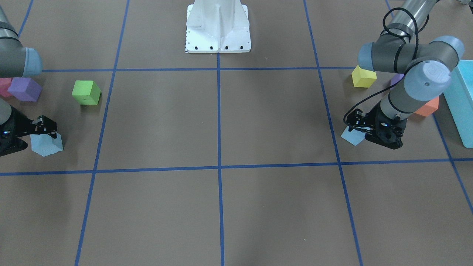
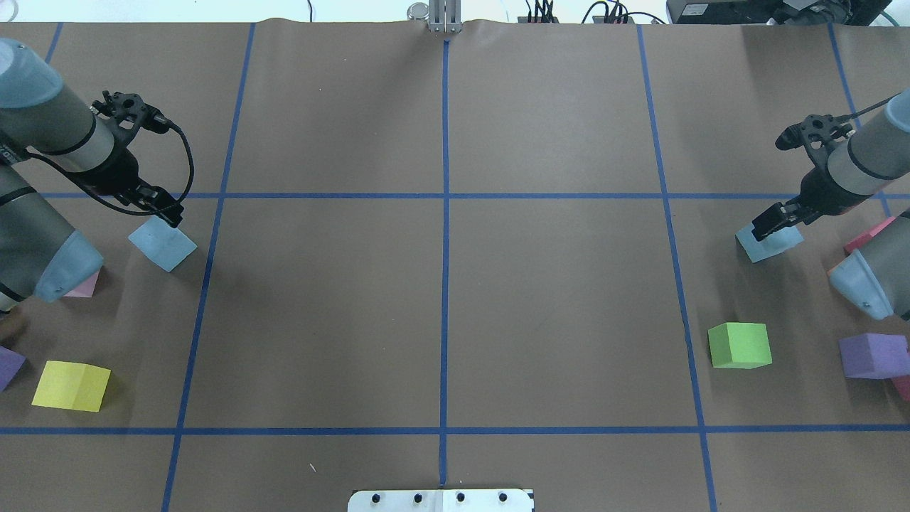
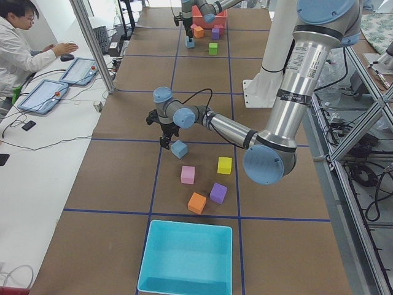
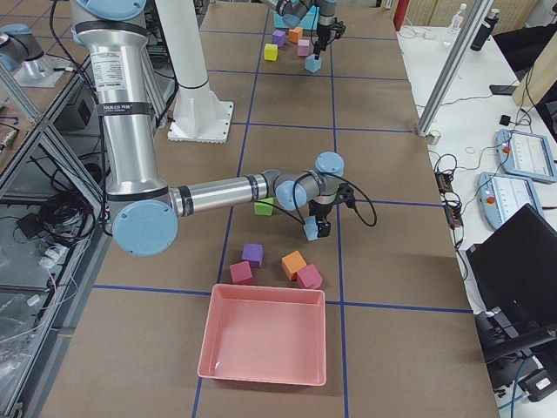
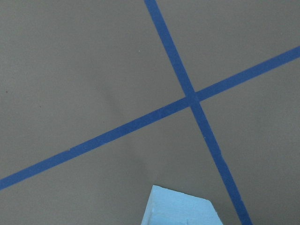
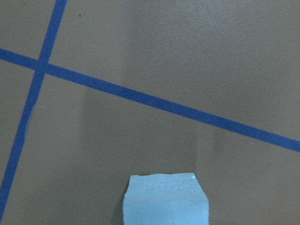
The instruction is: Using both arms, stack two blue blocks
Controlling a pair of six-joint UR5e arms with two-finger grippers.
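Two pale sky-blue blocks are on the table, one at each end. My left gripper (image 2: 169, 213) is open above the left blue block (image 2: 162, 243), which sits tilted. In the front view that gripper (image 1: 364, 129) partly covers the block (image 1: 352, 136). My right gripper (image 2: 773, 222) is open above the right blue block (image 2: 769, 242), which also shows in the front view (image 1: 46, 145) under that gripper (image 1: 47, 127). Each wrist view shows its block at the bottom centre, left (image 5: 180, 208) and right (image 6: 164, 199), with no fingers in frame.
A green cube (image 2: 739, 345) and a purple cube (image 2: 873, 355) lie near the right arm. A yellow cube (image 2: 71, 385), a pink cube (image 2: 84, 286) and an orange cube (image 1: 428, 107) lie near the left arm. A turquoise bin (image 1: 460, 101), a salmon bin (image 4: 265, 335) and the white pedestal (image 1: 218, 26) are also in view.
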